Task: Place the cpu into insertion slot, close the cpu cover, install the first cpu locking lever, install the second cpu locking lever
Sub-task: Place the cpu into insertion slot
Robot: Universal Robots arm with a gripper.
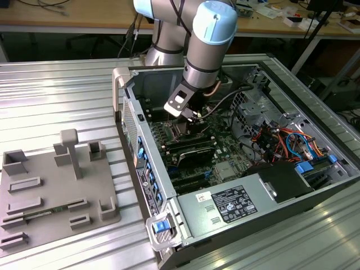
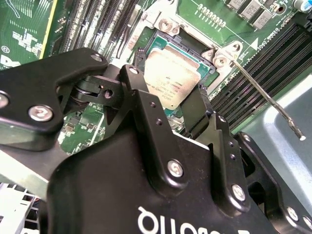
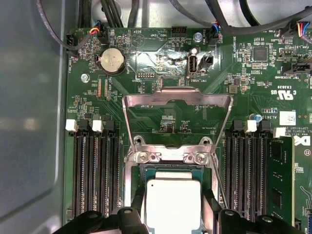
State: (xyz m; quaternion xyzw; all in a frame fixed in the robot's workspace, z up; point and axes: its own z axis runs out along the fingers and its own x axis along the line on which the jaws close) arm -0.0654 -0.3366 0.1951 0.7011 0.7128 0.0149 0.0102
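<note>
You have a ribbed metal surface (image 1: 62, 95) carrying an open computer case (image 1: 191, 236) laid on its side, and on the exterior view's left a flat grey holder tray (image 1: 50, 191) with upright pegs and pockets. Your arm (image 1: 208, 39) reaches down into the case from the far side, with the pincer (image 1: 188, 109) low over the green motherboard (image 3: 161, 53).

On that board you can see banks of long black memory slots (image 3: 92, 170) on both sides of the socket area, and a round coin battery (image 3: 112, 60) further off. The cpu cover (image 3: 178, 95) is swung fully open. Its silver frame stands tilted back above the board beyond its hinge, so bare circuit board shows through the cut-out.

The insertion slot (image 3: 170, 169) sits just this side of the hinge screws, and its rim shows around the far edge of the chip. In both wrist views your pincer (image 2: 163, 87) pinches the cpu (image 2: 170, 78) by two opposite edges, one black finger (image 2: 141, 102) against each side, silver face up. The cpu (image 3: 173, 202) is directly over the slot; you cannot tell whether it is fully seated.

A thin metal locking lever (image 2: 265, 95) sticks out unlatched beside the socket.
</note>
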